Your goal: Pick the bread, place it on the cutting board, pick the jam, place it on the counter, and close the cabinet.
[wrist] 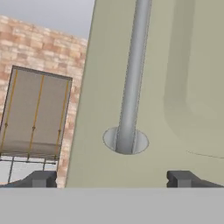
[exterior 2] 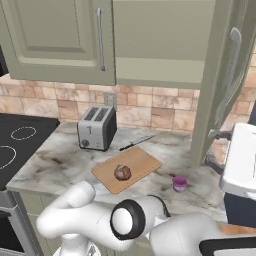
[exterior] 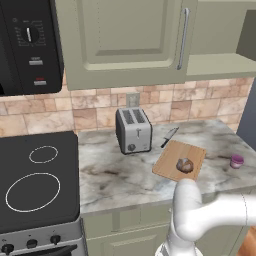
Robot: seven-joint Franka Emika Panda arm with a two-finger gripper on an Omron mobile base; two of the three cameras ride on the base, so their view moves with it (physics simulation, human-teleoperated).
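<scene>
Your hand (wrist: 112,178), jaws wide and empty, faces the open cabinet door (wrist: 175,87) at frame centre, seemingly just short of its handle (wrist: 131,78). The door is rigid and swings lightly; push beside the bar. One bread (exterior: 185,165) on one cutting board (exterior: 170,159); one jam (exterior: 236,161) on the tabletop (exterior: 125,175).

Base views flank the counter (exterior: 125,175); hand view close on cabinet (wrist: 175,87).

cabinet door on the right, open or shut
Open. In the right base view the door stands swung out edge-on over the counter, baring the shelf behind. The open gripper faces its handle.
</scene>
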